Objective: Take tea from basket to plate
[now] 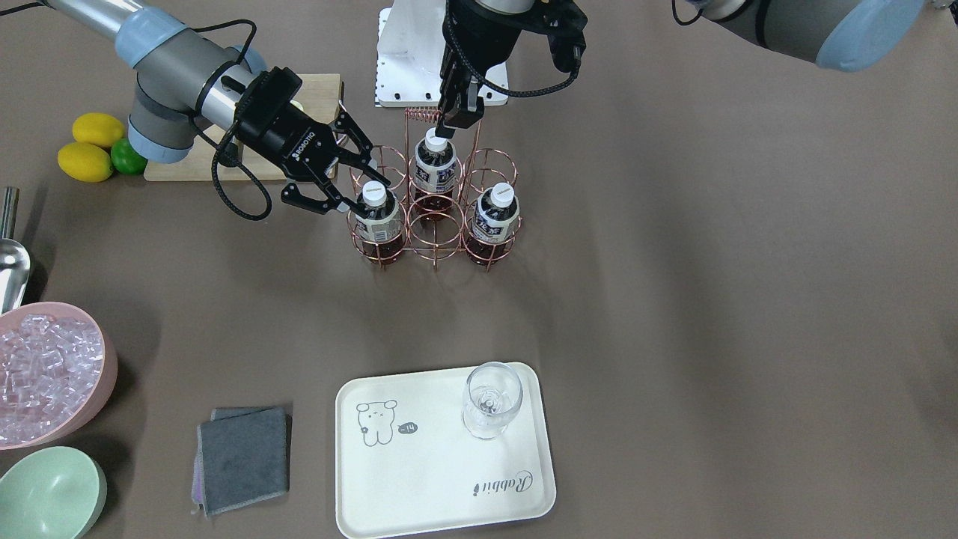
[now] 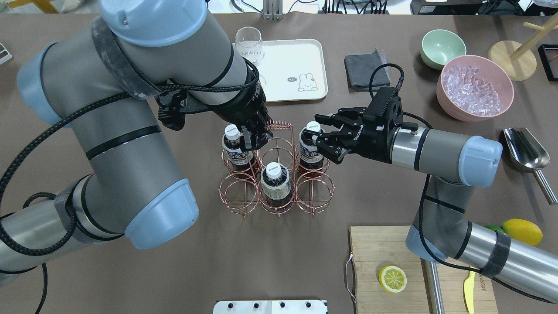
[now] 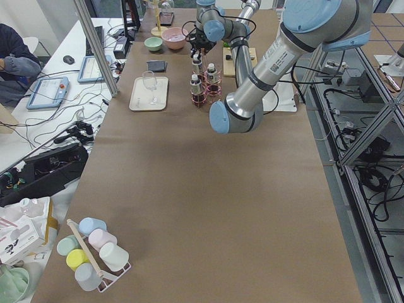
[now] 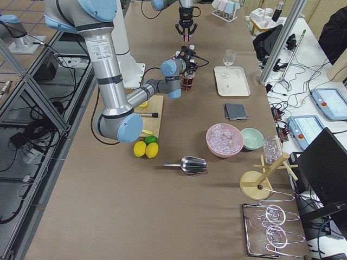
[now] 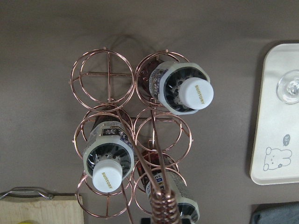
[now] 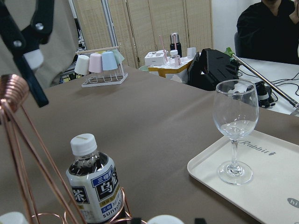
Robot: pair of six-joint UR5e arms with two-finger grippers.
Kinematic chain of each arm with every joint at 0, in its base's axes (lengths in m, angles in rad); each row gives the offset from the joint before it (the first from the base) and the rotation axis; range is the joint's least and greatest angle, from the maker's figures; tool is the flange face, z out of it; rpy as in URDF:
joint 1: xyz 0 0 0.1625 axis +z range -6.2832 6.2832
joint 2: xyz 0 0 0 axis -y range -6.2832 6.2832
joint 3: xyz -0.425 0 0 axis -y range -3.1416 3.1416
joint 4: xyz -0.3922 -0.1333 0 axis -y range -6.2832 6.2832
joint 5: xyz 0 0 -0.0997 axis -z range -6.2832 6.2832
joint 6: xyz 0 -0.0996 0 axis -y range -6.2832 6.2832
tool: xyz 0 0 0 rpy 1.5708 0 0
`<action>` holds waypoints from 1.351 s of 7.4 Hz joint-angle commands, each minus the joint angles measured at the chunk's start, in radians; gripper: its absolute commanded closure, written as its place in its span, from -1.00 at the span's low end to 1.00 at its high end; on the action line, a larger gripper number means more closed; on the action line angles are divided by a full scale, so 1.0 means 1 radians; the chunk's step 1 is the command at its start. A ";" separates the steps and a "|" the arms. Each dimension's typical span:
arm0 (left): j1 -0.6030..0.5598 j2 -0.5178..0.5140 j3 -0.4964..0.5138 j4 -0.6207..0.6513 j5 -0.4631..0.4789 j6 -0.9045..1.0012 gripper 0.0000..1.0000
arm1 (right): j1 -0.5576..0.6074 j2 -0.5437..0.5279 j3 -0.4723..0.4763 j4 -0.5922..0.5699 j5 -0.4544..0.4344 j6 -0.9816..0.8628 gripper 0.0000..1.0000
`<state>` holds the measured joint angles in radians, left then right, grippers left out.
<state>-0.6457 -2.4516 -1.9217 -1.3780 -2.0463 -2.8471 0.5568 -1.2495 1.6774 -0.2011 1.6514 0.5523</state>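
Observation:
The copper wire basket holds three tea bottles. My right gripper is open, with its jaws on either side of the neck of the tea in the ring farthest from the robot on its right. My left gripper is shut on the left end of the basket's coiled handle. The other two bottles stand in their rings. The cream plate lies beyond the basket.
A wine glass stands on the plate's corner. A grey cloth, a pink bowl of ice and a mint bowl lie on the robot's right. A cutting board and a scoop are nearer the robot.

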 commanded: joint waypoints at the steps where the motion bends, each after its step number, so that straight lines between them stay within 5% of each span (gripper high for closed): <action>1: 0.004 0.000 0.000 -0.001 0.000 0.000 1.00 | 0.000 -0.001 0.001 0.000 -0.002 0.001 0.47; 3: 0.004 0.000 0.001 -0.001 0.000 0.000 1.00 | 0.000 -0.004 0.017 0.002 -0.002 0.015 1.00; 10: 0.006 0.000 0.003 0.000 0.002 0.000 1.00 | 0.000 -0.059 0.165 -0.023 0.004 0.054 1.00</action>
<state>-0.6397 -2.4513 -1.9194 -1.3790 -2.0448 -2.8471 0.5569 -1.2982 1.8112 -0.2147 1.6572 0.6066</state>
